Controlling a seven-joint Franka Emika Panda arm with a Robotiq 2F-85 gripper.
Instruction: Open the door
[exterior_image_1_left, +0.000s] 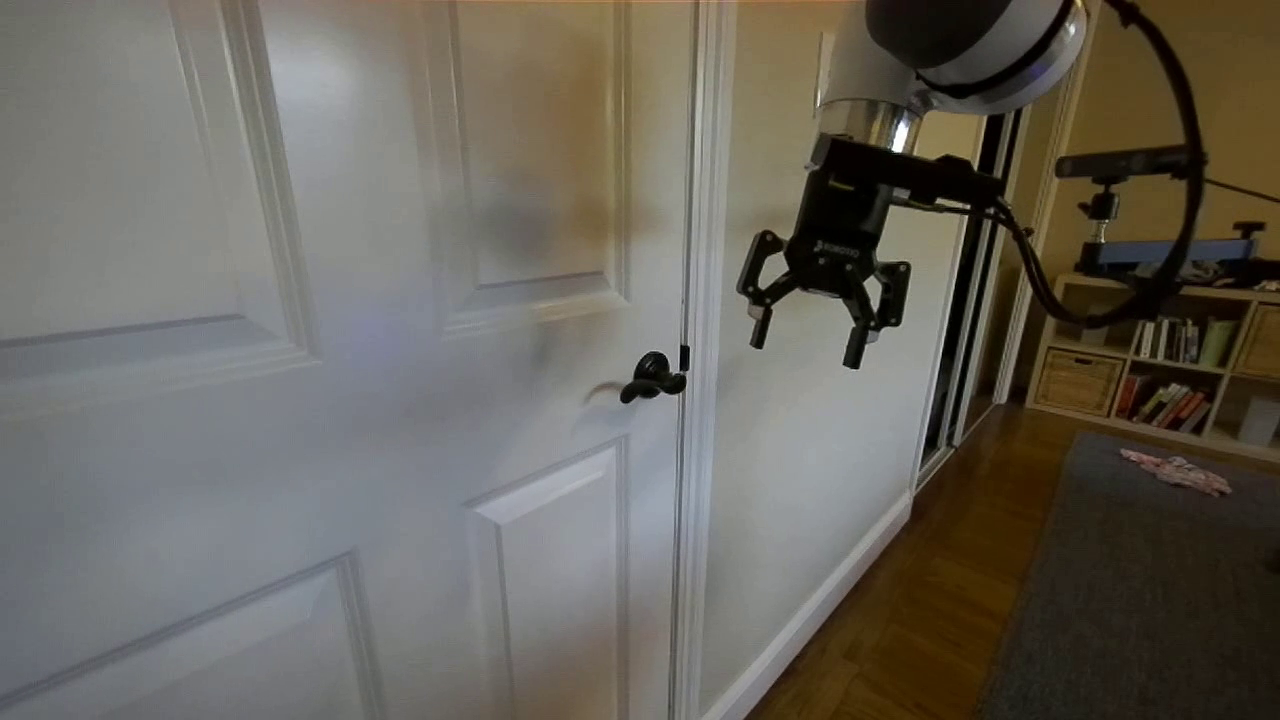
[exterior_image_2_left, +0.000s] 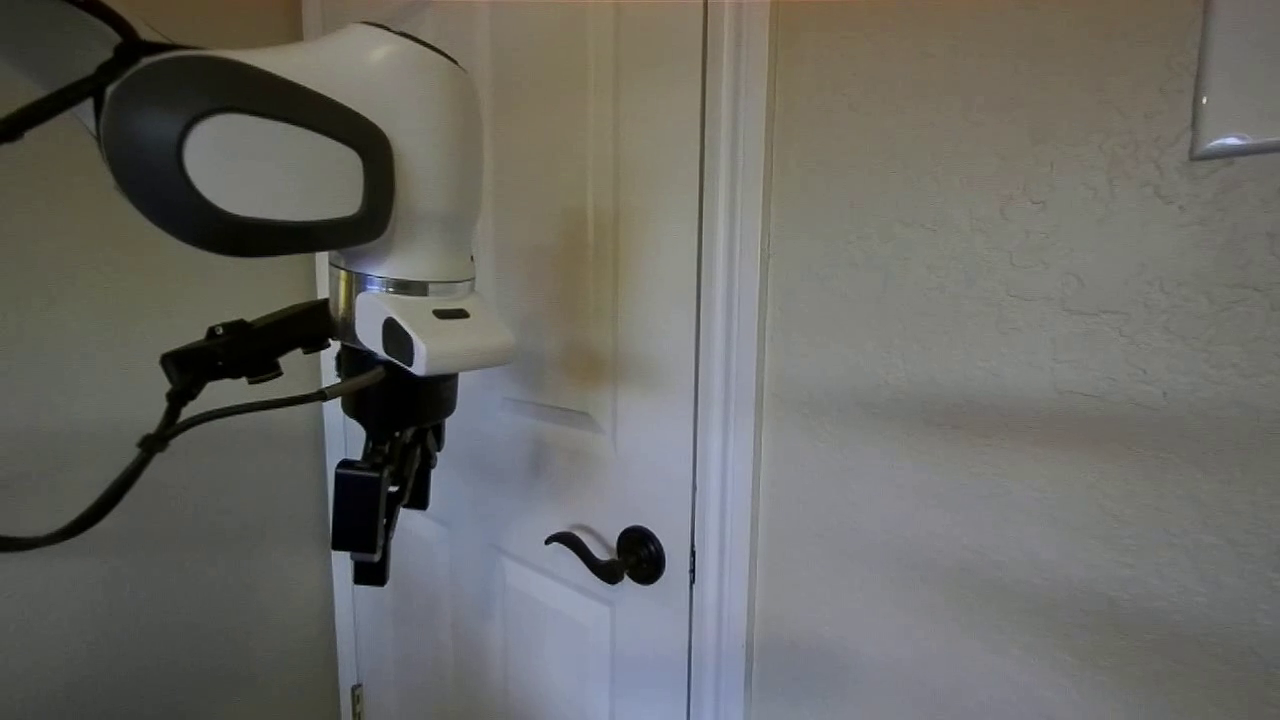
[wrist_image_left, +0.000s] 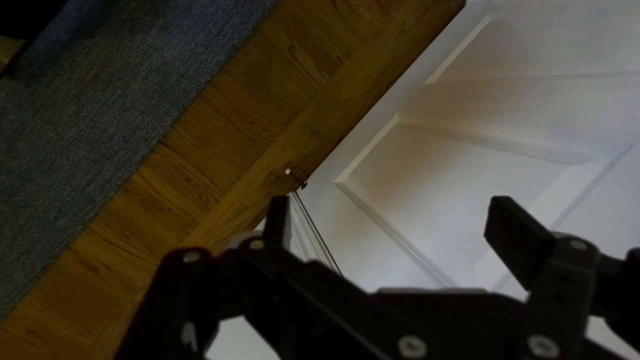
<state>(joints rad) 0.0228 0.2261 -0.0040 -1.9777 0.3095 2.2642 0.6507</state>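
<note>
The door (exterior_image_1_left: 370, 430) stands beside the arm (exterior_image_2_left: 430, 170), seemingly closed in its frame (exterior_image_1_left: 708, 350), with a thin dark line down the latch edge. Expect a stiff slab, too heavy to lift but probably easy to swing: its weight is likely borne on the edge away from the handle (exterior_image_2_left: 612, 572), where what looks like a hinge (exterior_image_2_left: 356, 700) shows, so a pull toward the arm seems likelier to work than a push. Nothing about it looks fragile. The paint looks smooth and would give little purchase, so the handle is the place to take hold: rigid, likely metal, perhaps slick and sprung. Grip near its curled free end, where leverage should be best, press down, then draw back. The end effector (exterior_image_1_left: 806, 342) is released, fingers (wrist_image_left: 515, 235) spread and gripping nothing, and it hangs apart from the handle in both exterior views. Counted: one white door, one handle, one hinge in sight, one end effector with two fingers; beyond, one rug (exterior_image_1_left: 1130, 580), one pink cloth (exterior_image_1_left: 1178, 472) lying on it, and one shelf (exterior_image_1_left: 1180, 366) with two baskets (exterior_image_1_left: 1078, 382), the right one cut off at the view's edge. The books (exterior_image_1_left: 1170, 340) there are too small to count surely.
</note>
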